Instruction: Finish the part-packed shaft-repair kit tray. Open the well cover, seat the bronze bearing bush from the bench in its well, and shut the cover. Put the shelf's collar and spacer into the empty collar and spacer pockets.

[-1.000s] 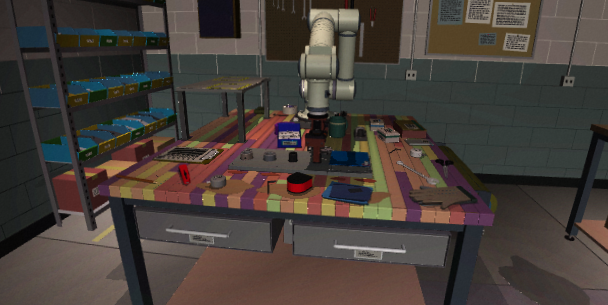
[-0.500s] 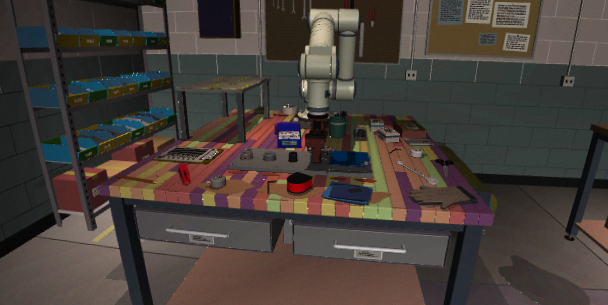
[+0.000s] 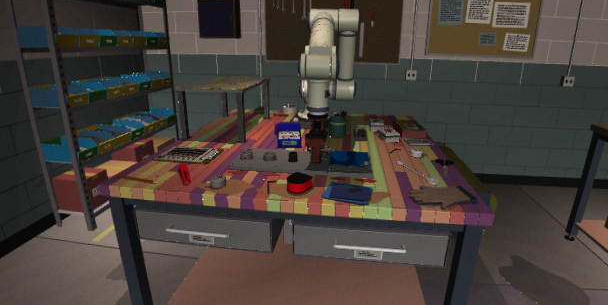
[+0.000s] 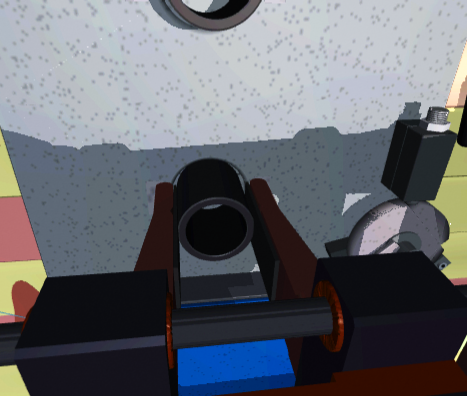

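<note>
The grey kit tray (image 3: 280, 160) lies in the middle of the bench, with its blue well cover (image 3: 350, 159) at the right end. Two grey ring parts (image 3: 246, 154) and a black part (image 3: 293, 156) sit in its pockets. In the wrist camera a dark hollow cylinder, the bush (image 4: 215, 220), stands on the tray between the fingers. Its colour reads black here. Another ring (image 4: 212, 10) sits in a pocket further along the tray. My gripper (image 4: 215, 225) reaches straight down at the tray beside the blue cover and is closed on the bush.
A small metal shelf table (image 3: 222, 88) stands at the bench's far left. A blue box (image 3: 288, 134) and a green canister (image 3: 337, 126) stand behind the tray. A red-and-black object (image 3: 299, 183), a blue pad (image 3: 347, 193), a grey ring (image 3: 217, 181), a wrench (image 3: 417, 172) and gloves (image 3: 442, 195) lie near the front.
</note>
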Robot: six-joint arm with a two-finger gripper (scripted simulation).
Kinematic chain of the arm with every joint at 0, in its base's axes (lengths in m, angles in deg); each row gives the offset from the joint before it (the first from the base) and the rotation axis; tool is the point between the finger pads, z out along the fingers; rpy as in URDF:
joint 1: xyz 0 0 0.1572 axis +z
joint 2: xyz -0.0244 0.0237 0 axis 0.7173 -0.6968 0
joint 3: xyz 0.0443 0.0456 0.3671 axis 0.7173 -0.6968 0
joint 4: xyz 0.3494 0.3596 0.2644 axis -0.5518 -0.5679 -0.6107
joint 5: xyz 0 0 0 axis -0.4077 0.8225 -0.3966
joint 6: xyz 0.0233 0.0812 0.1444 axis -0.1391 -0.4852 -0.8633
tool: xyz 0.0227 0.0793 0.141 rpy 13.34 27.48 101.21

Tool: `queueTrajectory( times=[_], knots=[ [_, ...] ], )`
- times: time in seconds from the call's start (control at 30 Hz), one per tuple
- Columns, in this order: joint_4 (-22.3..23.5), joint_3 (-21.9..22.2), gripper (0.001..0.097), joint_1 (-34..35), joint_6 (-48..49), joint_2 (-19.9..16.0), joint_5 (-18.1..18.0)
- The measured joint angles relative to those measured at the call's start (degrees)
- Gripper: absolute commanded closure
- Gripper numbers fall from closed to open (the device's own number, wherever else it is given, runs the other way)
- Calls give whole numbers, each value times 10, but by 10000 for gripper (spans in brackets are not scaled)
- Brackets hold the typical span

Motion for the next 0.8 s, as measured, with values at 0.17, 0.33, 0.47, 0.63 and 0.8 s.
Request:
queueTrajectory(
  times=[0.17, 0.33, 0.47, 0.63, 0.8],
  knots=[
    [0, 0, 566, 0, 0, 0, 0],
    [0, 0, 526, 0, 0, 0, 0],
    [0, 0, 526, 0, 0, 0, 0],
    [0, 0, 526, 0, 0, 0, 0],
    [0, 0, 526, 0, 0, 0, 0]
  ],
)
